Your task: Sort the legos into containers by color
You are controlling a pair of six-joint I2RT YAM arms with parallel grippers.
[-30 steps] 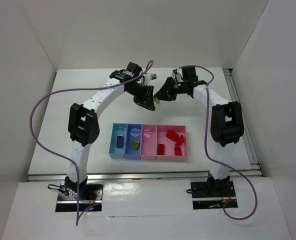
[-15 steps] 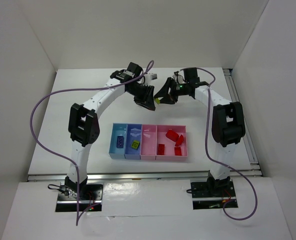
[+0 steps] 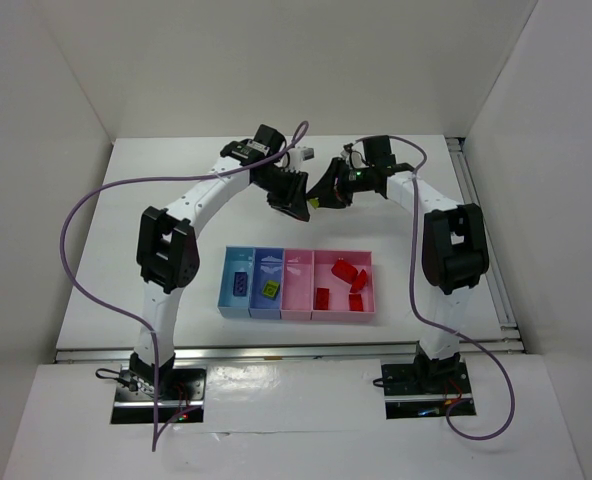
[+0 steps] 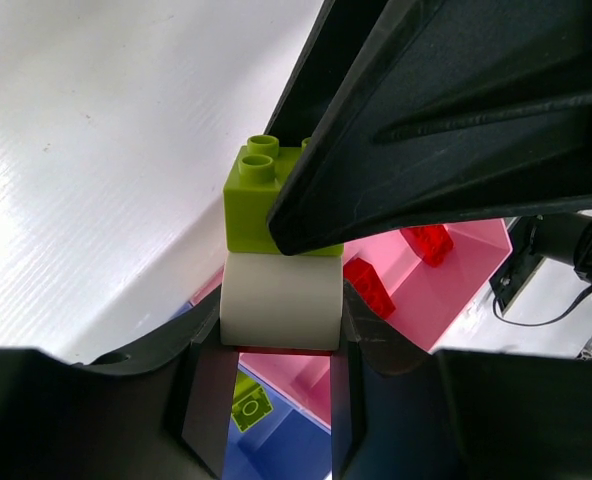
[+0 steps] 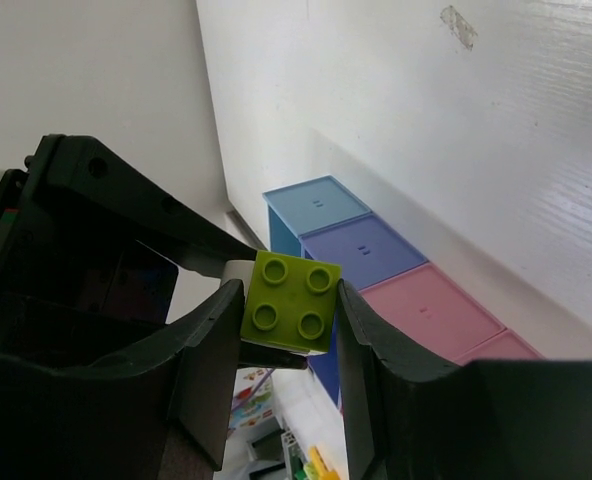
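My left gripper (image 3: 296, 200) and right gripper (image 3: 324, 193) meet tip to tip above the back of the table. The left gripper (image 4: 281, 335) is shut on a white brick (image 4: 281, 300). A yellow-green brick (image 4: 254, 205) is stacked on it. The right gripper (image 5: 288, 310) is shut on that yellow-green brick (image 5: 294, 298); the pale brick (image 5: 238, 272) shows behind it. Four trays stand in a row: light blue (image 3: 226, 264) with a dark blue brick (image 3: 239, 284), darker blue (image 3: 267, 262) with a yellow-green brick (image 3: 271, 289), pink (image 3: 298, 292), and wider pink (image 3: 368, 258) with red bricks (image 3: 344, 270).
White walls close in the table on the left, back and right. A purple cable (image 3: 76, 215) loops out from the left arm, and another (image 3: 413, 290) hangs along the right arm. The trays sit in front of both grippers, toward the arm bases.
The right gripper has shifted slightly to the left, closer against the left gripper. The left arm and the trays have not moved.
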